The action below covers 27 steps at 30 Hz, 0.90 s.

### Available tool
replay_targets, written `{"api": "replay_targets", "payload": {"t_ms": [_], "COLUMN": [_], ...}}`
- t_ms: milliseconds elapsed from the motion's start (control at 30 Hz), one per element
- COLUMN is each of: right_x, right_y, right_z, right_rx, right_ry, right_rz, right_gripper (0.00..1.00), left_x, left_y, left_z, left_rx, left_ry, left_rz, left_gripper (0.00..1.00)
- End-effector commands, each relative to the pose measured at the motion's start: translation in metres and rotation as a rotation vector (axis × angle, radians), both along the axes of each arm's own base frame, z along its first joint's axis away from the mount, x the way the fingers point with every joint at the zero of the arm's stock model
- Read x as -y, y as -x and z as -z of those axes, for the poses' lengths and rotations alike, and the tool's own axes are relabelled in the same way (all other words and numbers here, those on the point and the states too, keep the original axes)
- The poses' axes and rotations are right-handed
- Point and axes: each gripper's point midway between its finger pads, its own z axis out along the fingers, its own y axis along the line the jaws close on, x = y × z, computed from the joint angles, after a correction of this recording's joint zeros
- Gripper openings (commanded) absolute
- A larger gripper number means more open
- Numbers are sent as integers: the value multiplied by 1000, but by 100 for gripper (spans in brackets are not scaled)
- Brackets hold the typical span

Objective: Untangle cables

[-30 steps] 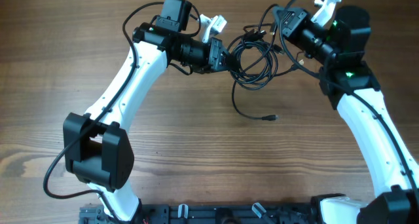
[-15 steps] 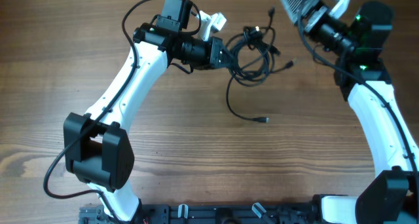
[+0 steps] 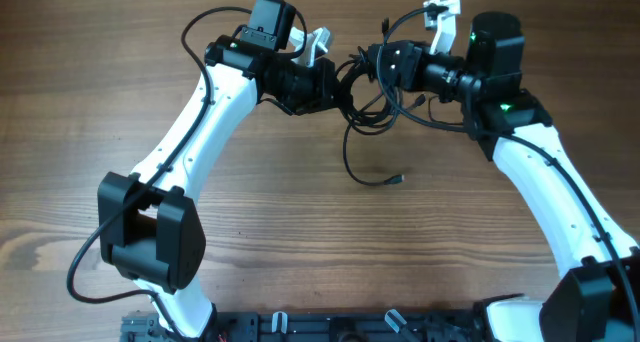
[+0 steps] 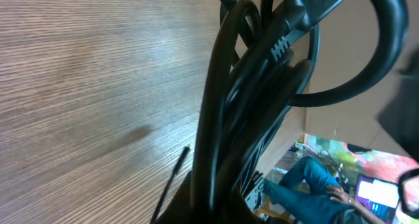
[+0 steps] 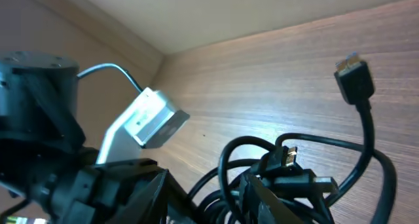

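The cables [image 3: 372, 100] are a tangled bundle of thin black cords at the far middle of the wooden table. One loose cord trails toward me and ends in a plug [image 3: 397, 180]. My left gripper [image 3: 338, 87] is shut on the left side of the bundle. In the left wrist view the cords [image 4: 262, 86] cross the middle of the frame and run down into the jaws [image 4: 222, 211]. My right gripper [image 3: 378, 62] is at the bundle's right top, open. Its fingers [image 5: 209, 204] straddle coils and plug ends [image 5: 288, 178]. One plug [image 5: 353, 80] sticks up free.
The left arm [image 3: 190, 122] reaches in from the front left and the right arm [image 3: 540, 182] from the front right. Thick arm wires loop above both wrists. The wooden table [image 3: 300, 232] lies below, with a black rail along its front edge [image 3: 330, 327].
My right gripper swung up and away to the right, then came back left onto the bundle. The bundle and its loose plug end shifted a little left. The left gripper stayed shut on the cords.
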Motion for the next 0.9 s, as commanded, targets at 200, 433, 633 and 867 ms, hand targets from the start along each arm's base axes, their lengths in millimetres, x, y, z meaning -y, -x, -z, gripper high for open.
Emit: {"api": "replay_targets", "payload": {"t_ms": [200,433,633,867], "right_x": [-25,-28,2,54], "right_y": [-3,-3,14,17], "right_z": [33,20,-62,-121], "right_rx": [0,-25,-40,-203], "right_ry": [89,18,-264,-577], "right_rz": [-54,-30,-70,-94], "right_gripper": [36,7,4,4], "left_x": [8,5,-10,-10], "left_y": [7,3,-11,-11], "left_z": [-14,-9,6,6], "left_rx": [15,25,72,71], "left_ry": [71,37,-90,-90], "left_rz": [58,39,-26,-26], "left_gripper": [4,4,4,4]}}
